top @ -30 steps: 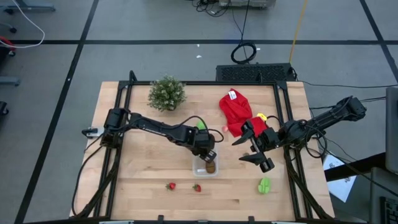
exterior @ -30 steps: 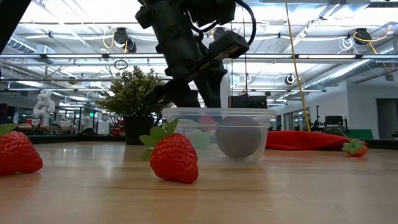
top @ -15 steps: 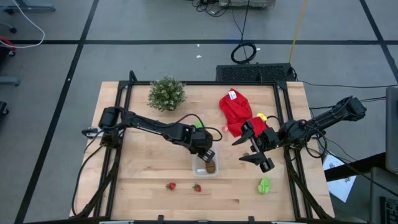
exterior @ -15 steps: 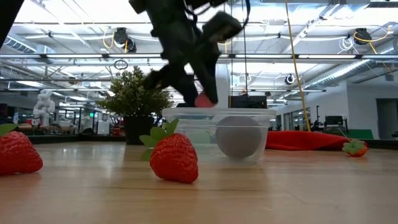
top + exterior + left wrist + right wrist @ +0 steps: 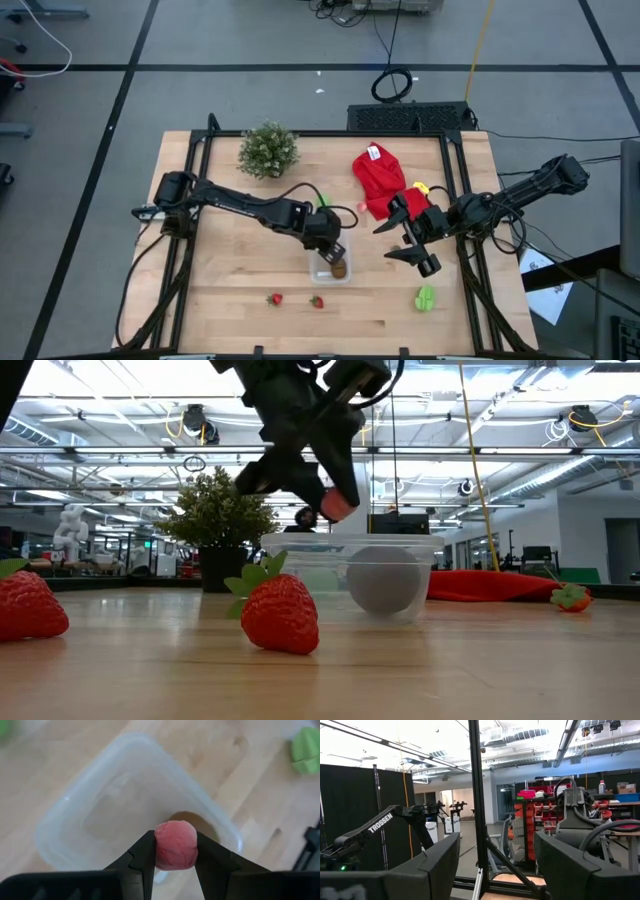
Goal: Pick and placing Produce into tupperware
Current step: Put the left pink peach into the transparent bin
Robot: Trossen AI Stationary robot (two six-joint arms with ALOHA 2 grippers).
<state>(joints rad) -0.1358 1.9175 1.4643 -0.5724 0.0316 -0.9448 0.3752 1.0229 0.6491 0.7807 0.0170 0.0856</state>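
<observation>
Change: the left gripper now sits higher above the tub than a second ago, with the pink piece showing in its tips.
Left gripper: pinching the pink piece over the tub's open top.
Tub: mid-table, holding a brown oval.
Strawberries: two, on the wood in front of the tub.
Green piece: right of the tub.
Right gripper: fingers spread, empty, right of the tub.
Surface: wooden table; red cloth and plant behind the tub.
</observation>
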